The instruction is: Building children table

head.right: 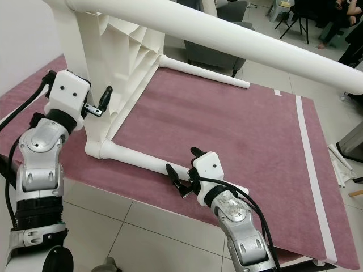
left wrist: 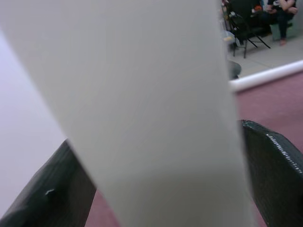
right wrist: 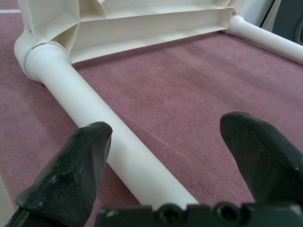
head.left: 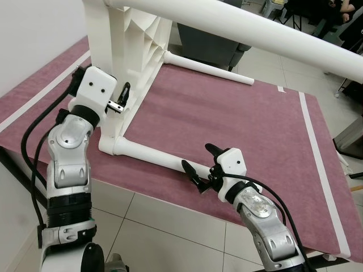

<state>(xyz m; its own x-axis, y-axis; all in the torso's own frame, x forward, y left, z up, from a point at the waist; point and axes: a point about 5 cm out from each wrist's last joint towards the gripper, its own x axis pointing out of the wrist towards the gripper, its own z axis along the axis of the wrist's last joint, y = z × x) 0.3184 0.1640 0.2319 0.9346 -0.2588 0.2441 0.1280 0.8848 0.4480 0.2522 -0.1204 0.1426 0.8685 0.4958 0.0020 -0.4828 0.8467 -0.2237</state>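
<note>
A white children's table lies on its side on a maroon mat [head.left: 244, 119], its top [head.left: 136, 45] standing on edge. One leg [head.left: 153, 156] rests on the mat near the front, another leg [head.left: 210, 67] lies at the back, and an upper leg [head.left: 255, 31] juts out overhead. My left gripper [head.left: 119, 99] is at the top's near rim, open around the white panel [left wrist: 142, 109], with a black finger [left wrist: 274, 175] on each side. My right gripper [head.left: 199, 161] stands open just above the free end of the front leg [right wrist: 94, 123]. One fingertip [right wrist: 80, 165] is over that leg.
White tape strips [head.left: 317, 147] run along the mat's sides. Pale floor tiles [head.left: 153, 226] lie in front of the mat. A grey armchair [head.left: 210, 45] stands behind the table, and people sit at the far back [head.left: 346, 11]. A wall [head.left: 34, 34] is on the left.
</note>
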